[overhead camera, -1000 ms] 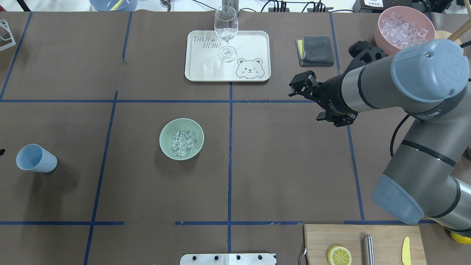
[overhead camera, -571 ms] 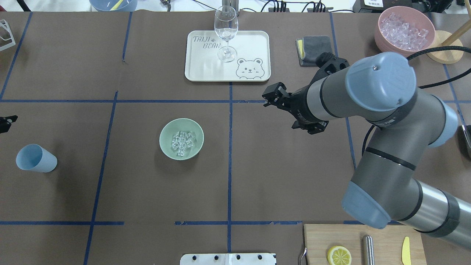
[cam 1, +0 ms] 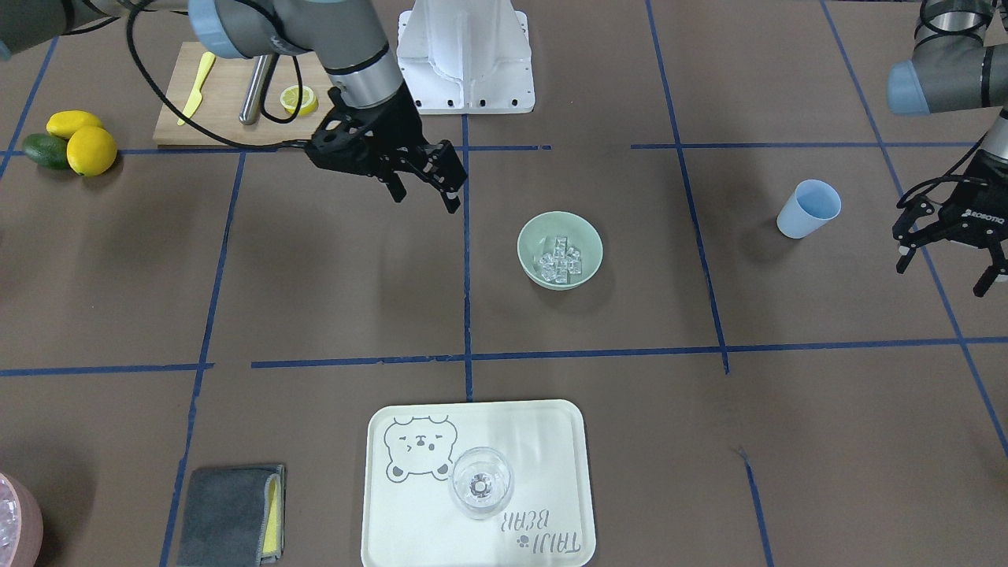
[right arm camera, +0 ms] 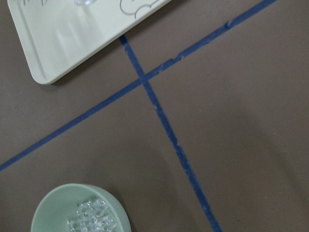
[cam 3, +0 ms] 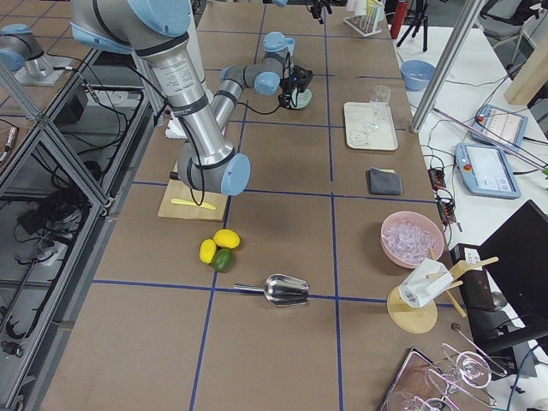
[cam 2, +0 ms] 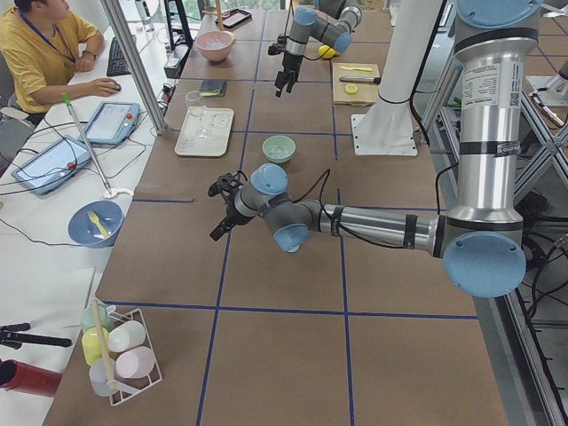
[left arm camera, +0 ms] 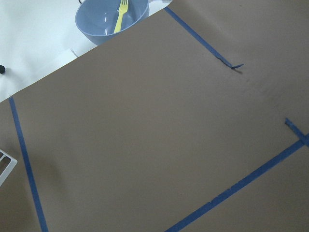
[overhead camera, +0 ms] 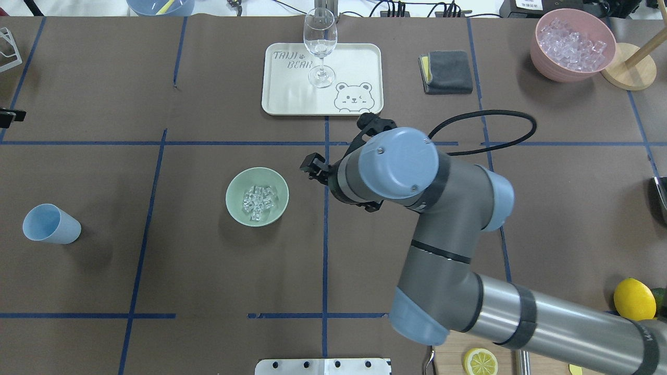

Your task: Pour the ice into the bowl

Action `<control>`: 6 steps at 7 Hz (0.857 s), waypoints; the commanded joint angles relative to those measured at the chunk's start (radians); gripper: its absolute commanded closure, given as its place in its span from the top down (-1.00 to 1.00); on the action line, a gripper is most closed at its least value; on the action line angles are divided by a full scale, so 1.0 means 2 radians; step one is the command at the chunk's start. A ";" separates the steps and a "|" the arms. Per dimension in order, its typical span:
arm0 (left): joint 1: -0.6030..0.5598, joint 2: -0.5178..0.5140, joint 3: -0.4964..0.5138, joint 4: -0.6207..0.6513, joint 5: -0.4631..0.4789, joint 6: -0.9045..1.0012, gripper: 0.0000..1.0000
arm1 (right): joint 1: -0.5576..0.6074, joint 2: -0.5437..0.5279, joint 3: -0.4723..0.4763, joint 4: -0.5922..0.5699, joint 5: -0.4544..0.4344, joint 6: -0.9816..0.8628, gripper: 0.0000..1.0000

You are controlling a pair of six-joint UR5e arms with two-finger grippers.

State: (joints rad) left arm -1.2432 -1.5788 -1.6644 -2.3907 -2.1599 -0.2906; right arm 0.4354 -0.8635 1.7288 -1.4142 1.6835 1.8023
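The right arm has swung in from the table's 4 o'clock corner. Seen from overhead, the right gripper [cam 1: 425,197] now hangs near the bowl [overhead camera: 235,183], at its 2 o'clock. Its jaws are spread wide and hold nothing. The left gripper [cam 1: 941,276] has slid up the 9 o'clock edge, also wide open and empty.

The ice [overhead camera: 258,200] has not moved: small clear, glossy cubes heaped in the middle of the bowl. The bowl is smooth, round, matte mint green. The cup [overhead camera: 51,224], pale blue and tapered, sits well off at the bowl's 9 o'clock and looks empty. So the pour seems still to come, and the right arm's approach likely serves that step.
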 commanded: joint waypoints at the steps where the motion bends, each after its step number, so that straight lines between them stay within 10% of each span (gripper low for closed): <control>1: -0.018 -0.008 0.004 0.016 -0.039 -0.040 1.00 | -0.024 0.083 -0.121 0.002 -0.009 -0.004 0.99; 4: -0.018 -0.002 -0.001 0.015 -0.040 -0.045 1.00 | -0.034 0.126 -0.208 0.006 -0.020 -0.013 0.98; 5: -0.018 -0.001 -0.002 0.014 -0.040 -0.045 1.00 | -0.034 0.127 -0.209 0.011 -0.021 -0.013 0.55; 6: -0.019 0.000 -0.002 0.013 -0.038 -0.045 1.00 | -0.034 0.127 -0.213 0.011 -0.021 -0.014 -0.62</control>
State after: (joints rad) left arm -1.2798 -1.5811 -1.6664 -2.3622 -2.2384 -0.3800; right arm 0.3695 -0.6129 1.3165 -1.3966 1.6446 1.7776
